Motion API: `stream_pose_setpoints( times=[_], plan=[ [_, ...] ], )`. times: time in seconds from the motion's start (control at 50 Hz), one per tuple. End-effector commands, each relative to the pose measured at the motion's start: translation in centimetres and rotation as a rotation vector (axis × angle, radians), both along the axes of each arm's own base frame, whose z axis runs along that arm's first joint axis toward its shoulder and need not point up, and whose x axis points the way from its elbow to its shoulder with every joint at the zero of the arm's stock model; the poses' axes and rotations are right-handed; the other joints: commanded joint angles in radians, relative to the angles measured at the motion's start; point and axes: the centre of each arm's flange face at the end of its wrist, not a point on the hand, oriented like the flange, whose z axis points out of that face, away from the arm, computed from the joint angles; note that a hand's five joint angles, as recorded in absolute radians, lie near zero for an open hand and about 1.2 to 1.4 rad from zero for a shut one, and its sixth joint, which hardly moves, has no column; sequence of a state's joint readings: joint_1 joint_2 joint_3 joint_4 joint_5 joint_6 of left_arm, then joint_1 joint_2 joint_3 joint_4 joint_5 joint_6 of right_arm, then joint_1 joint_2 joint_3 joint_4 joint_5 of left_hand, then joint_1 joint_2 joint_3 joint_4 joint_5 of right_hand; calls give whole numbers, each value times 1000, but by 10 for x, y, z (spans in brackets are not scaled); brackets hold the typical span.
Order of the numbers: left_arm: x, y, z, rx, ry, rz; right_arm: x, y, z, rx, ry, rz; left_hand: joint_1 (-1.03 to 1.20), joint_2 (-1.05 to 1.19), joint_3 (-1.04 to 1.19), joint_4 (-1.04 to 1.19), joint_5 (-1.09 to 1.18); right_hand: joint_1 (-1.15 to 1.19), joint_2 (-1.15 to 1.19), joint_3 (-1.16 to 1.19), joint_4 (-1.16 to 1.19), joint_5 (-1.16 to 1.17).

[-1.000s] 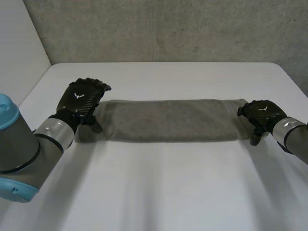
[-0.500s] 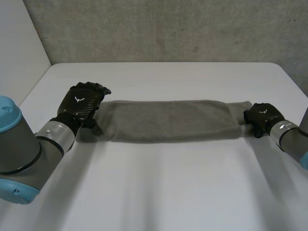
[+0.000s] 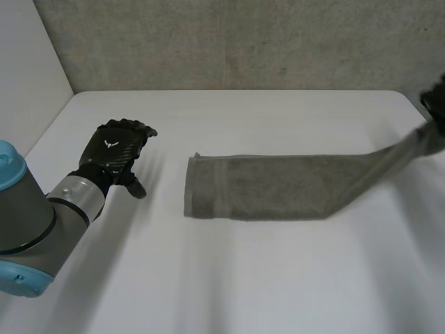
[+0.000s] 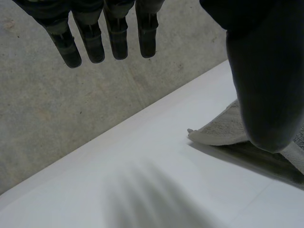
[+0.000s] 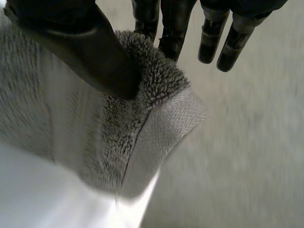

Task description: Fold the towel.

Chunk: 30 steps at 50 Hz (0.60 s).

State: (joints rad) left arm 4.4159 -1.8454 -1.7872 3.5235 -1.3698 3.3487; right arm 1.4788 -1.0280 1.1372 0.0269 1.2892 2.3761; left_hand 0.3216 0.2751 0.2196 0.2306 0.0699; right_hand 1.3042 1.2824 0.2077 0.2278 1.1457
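Grey terry with a thick pile: how will that towel (image 3: 271,188) handle?

Soft and limp, I judge, and light, with no stiffness to hold a shape. It will sag wherever I don't support it. The pile should give my fingers plenty to bite on, so slipping worries me little.

Where does it lie?

Nearest me, my left hand (image 3: 115,154) hovers over the white table (image 3: 222,278), fingers straight and spread, thumb out, holding nothing. The towel's hemmed end lies flat off to that hand's side, apart from it. From there the long strip runs across the table toward my right, and its other end slopes up off the surface.

And the right?

My right hand (image 5: 90,52) is up at that raised end, farther back, toward the concrete wall (image 3: 243,42). My thumb clamps the end of the cloth, beside its hem band, against the fingers behind it. The other fingers stick straight out past the edge.

Where would you take hold to fold it?

At the corners of the short hems, with both hands, I think. Held at one end alone, cloth this floppy is likely to drag and bunch.
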Motion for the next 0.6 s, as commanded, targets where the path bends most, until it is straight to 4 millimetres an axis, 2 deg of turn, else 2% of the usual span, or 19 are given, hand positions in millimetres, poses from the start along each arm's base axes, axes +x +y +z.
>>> stream_pose_setpoints(
  times=[0.02,0.04,0.06,0.1,0.12,0.16,0.22,0.26,0.28,0.3,0.32,0.34,0.36,0.44,0.48,0.5,0.54,0.58,0.6],
  plan=[
    [-2,2,0,0,0,-7,138,66,26,-57,-53,335,-85,-38,-45,-56,-7,92,114,-33,-53,76],
    [-2,2,0,0,0,-6,167,85,22,-49,-50,405,-85,-38,-45,-56,-7,92,114,-33,-53,76],
    [-2,2,0,-1,-1,0,167,85,22,-49,-50,405,-85,-38,-45,-56,-7,92,114,-33,-53,76],
    [-2,2,0,1,-2,5,217,121,-3,-13,-27,521,-85,-38,-45,-56,-7,92,114,-33,-53,76],
    [-1,2,0,1,-3,9,218,121,-3,-13,-27,522,-87,-41,-45,-56,-10,92,114,-33,-53,76],
    [-1,2,0,1,-2,13,261,158,-29,2,16,633,-88,-41,-45,-56,-10,92,114,-33,-53,76],
    [-1,2,-1,2,-3,13,276,173,-45,10,44,676,-88,-41,-45,-56,-10,92,114,-33,-53,76],
    [-2,2,-1,3,-2,11,300,199,-75,26,94,741,-88,-41,-45,-56,-10,92,114,-33,-53,76],
    [-2,2,-1,3,-4,11,300,199,-75,27,94,742,-88,-41,-45,-56,-10,92,114,-33,-53,76],
    [-2,2,-1,3,-4,11,306,206,-83,28,113,750,-88,-41,-45,-56,-10,-73,-51,-33,-53,-89],
    [-2,3,-1,4,-3,10,308,207,-88,31,122,736,-88,-41,-45,-56,-10,-862,-840,-33,-53,-878],
    [-2,3,-1,4,-3,10,308,207,-88,31,123,736,-88,-41,-45,-56,-10,-870,-848,-33,-53,-886],
    [-3,3,-1,3,-2,7,308,205,-87,28,116,709,-90,-44,-45,-56,-13,-1130,-1108,-33,-53,-1146],
    [-11,6,1,-6,1,-18,304,201,-78,24,93,659,-90,-44,-45,-56,-13,-1130,-1108,-33,-53,-1146],
    [-14,8,2,-10,2,-29,295,198,-56,16,45,628,-90,-44,-45,-56,-13,-1130,-1108,-33,-53,-1146],
    [-18,9,3,-19,5,-41,295,198,-56,16,45,628,-90,-44,-45,-56,-13,-1130,-1108,-33,-53,-1146],
    [-22,10,7,-31,10,-52,283,189,-42,17,10,586,-88,-41,-45,-56,-10,-1130,-1108,-33,-53,-1146],
    [-27,12,9,-41,14,-68,248,170,-30,60,-49,493,-88,-41,-45,-56,-10,-1130,-1108,-33,-53,-1146],
    [-33,14,12,-53,17,-85,248,170,-30,60,-49,493,-88,-41,-45,-56,-10,-1130,-1108,-33,-53,-1146]
  ],
)
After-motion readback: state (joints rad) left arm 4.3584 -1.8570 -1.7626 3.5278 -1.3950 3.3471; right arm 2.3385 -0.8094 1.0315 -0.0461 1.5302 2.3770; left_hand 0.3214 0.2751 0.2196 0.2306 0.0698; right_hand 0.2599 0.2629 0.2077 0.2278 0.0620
